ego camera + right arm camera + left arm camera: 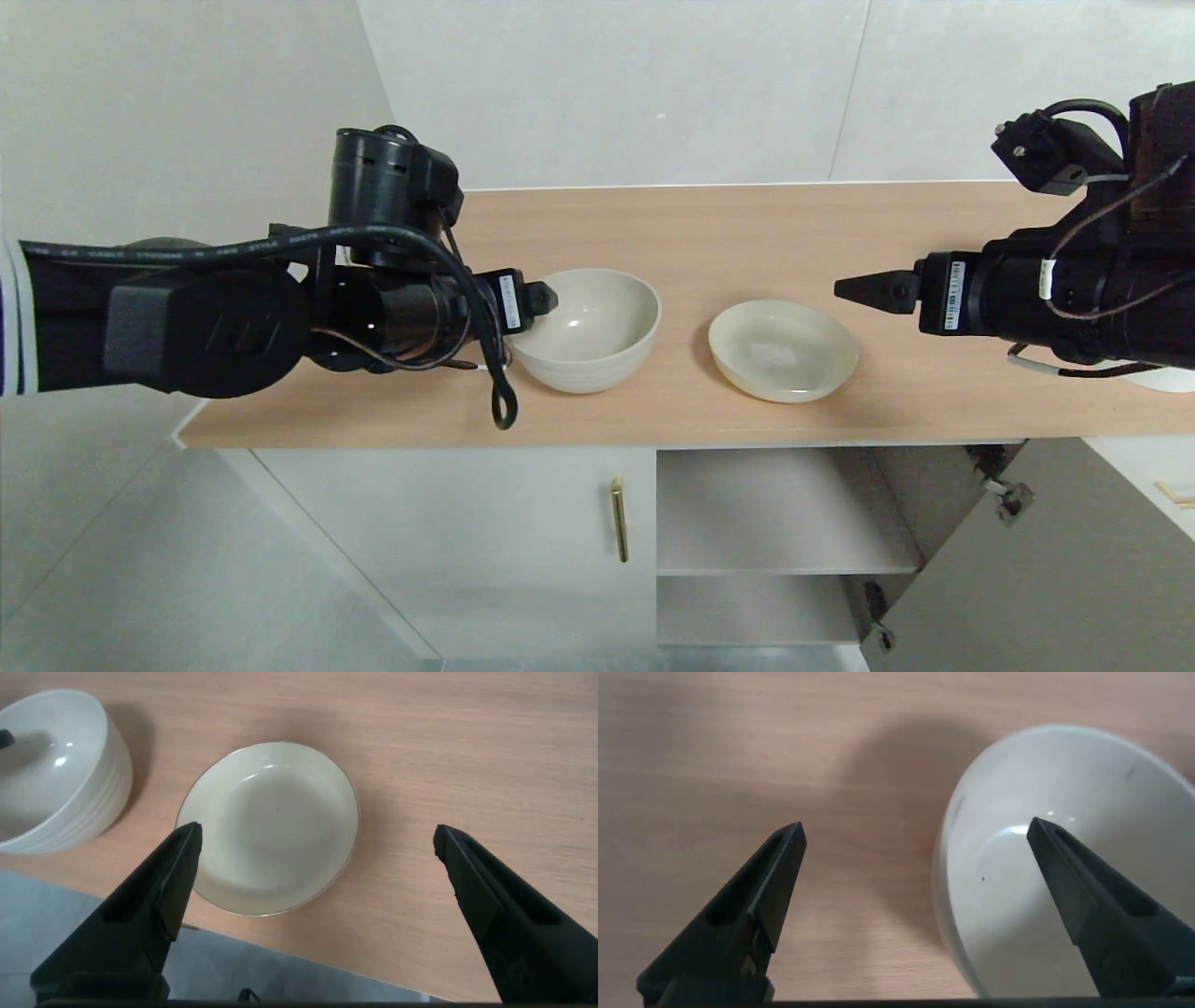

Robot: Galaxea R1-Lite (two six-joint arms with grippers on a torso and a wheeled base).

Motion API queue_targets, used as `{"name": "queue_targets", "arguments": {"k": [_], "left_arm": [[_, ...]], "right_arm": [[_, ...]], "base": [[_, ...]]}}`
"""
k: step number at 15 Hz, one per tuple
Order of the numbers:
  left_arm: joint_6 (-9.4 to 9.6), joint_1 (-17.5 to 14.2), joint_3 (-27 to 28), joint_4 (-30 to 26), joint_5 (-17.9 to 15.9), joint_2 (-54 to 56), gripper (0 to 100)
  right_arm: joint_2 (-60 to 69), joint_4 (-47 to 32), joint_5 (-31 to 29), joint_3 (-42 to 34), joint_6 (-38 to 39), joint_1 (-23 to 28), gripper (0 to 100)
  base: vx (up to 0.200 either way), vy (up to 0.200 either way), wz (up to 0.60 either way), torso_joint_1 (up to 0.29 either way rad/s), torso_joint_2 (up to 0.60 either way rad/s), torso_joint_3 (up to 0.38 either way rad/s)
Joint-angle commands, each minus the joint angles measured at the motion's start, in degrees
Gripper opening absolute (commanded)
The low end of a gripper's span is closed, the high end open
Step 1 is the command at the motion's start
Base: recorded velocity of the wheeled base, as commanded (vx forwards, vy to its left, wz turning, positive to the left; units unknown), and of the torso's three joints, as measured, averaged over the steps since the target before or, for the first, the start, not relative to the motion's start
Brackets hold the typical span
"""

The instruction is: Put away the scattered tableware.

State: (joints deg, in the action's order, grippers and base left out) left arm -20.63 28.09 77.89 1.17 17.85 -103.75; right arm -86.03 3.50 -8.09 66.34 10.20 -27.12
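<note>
L pincer (915,826) wide astride bowl (597,322) rim, R pincer (317,829) wide nr dish (782,350) by counter (747,233) front edge.

The deep bowl (999,896) runs off the left wrist view's edge. In the head view the left gripper (544,299) covers part of its rim. A white object (1162,378) lies mostly hidden beneath the right arm (1074,299), its kind unclear.

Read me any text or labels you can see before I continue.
Left sticker, on left tool: barcode, too small to read.
Right sticker, on right tool: barcode, too small to read.
Cable print: blurred, unreadable.
Bowl, dish: no markings.
</note>
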Motion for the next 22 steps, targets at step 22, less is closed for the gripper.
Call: {"name": "queue_targets", "arguments": {"k": [22], "left_arm": [[0.76,4.3,-9.0,7.3,-0.4,9.6,0]], "right_arm": [[-15.0,-0.2,-11.2,5.3,0.9,2.4,100]], "base": [[0.0,0.0,0.0,0.0,0.0,0.0]]}}
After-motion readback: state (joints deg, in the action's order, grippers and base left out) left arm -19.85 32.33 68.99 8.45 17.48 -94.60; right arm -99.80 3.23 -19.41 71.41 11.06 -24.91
